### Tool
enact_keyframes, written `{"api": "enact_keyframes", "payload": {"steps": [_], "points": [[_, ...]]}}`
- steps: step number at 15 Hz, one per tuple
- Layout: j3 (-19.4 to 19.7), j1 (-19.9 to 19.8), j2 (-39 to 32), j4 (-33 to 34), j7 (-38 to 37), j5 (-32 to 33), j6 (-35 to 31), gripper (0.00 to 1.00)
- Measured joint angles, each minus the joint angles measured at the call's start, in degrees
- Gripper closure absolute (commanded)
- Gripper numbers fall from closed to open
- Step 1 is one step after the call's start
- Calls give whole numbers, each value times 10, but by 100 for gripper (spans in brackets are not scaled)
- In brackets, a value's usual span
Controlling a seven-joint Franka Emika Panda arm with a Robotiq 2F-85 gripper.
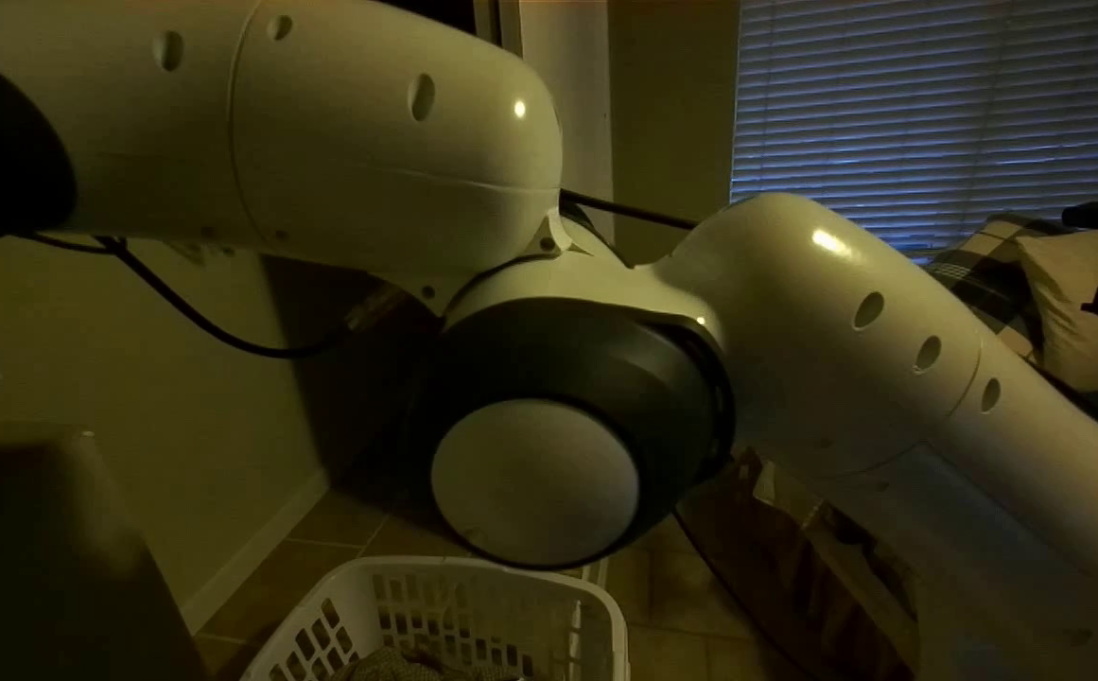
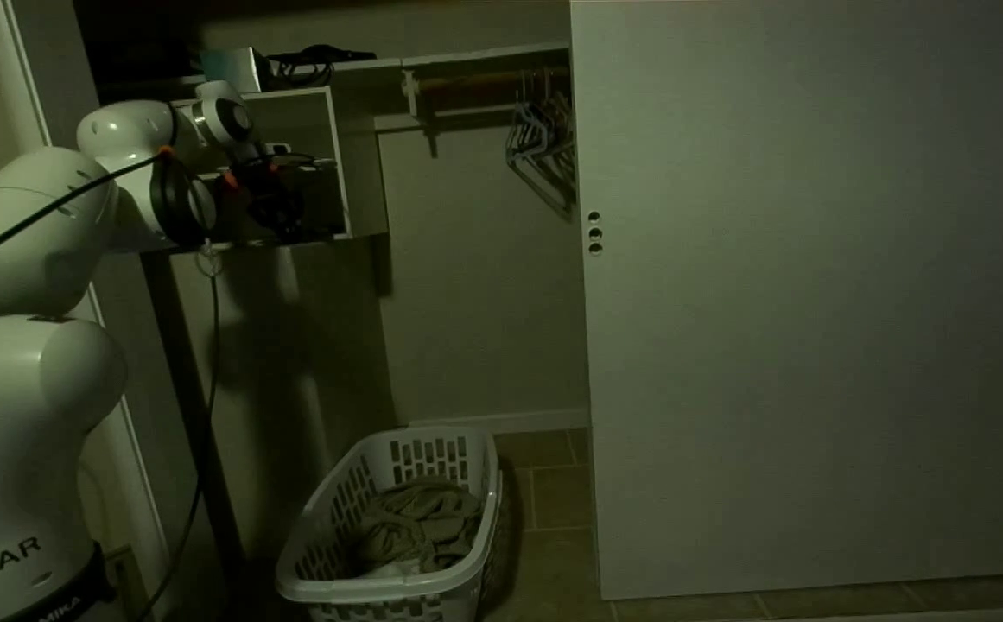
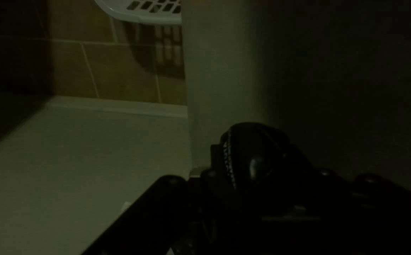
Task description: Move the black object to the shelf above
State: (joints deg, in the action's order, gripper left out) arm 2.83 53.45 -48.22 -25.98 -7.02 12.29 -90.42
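The black object [image 3: 253, 152], rounded and shiny with a zipper-like seam, shows in the wrist view between the dark fingers of my gripper [image 3: 251, 177]. The gripper appears shut on it, above open space with floor and wall beyond; the picture is very dark. In an exterior view the gripper [image 2: 283, 216] points down in front of the open cubby unit [image 2: 335, 164]. There I cannot tell the black object apart from the dark fingers. The upper shelf [image 2: 458, 59] runs along the closet top. The gripper and object are out of sight in an exterior view filled by the arm [image 1: 397, 142].
A box [image 2: 238, 69] and a black corded item [image 2: 320, 62] lie on top of the cubby unit. Hangers [image 2: 540, 142] hang from the rod. A white laundry basket [image 2: 294, 570] with cloth stands on the floor. A sliding door [image 2: 812, 302] covers the closet's far side.
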Motion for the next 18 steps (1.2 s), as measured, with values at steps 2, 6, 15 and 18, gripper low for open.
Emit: {"api": "enact_keyframes", "payload": {"steps": [2, 6, 15, 18], "points": [[15, 12, 7, 0, -19, 23, 47, 80], [55, 36, 18, 1, -64, 84, 114, 80], [108, 70, 25, 1, -170, 158, 154, 80], [122, 70, 29, 2, -203, 170, 84, 80]]}}
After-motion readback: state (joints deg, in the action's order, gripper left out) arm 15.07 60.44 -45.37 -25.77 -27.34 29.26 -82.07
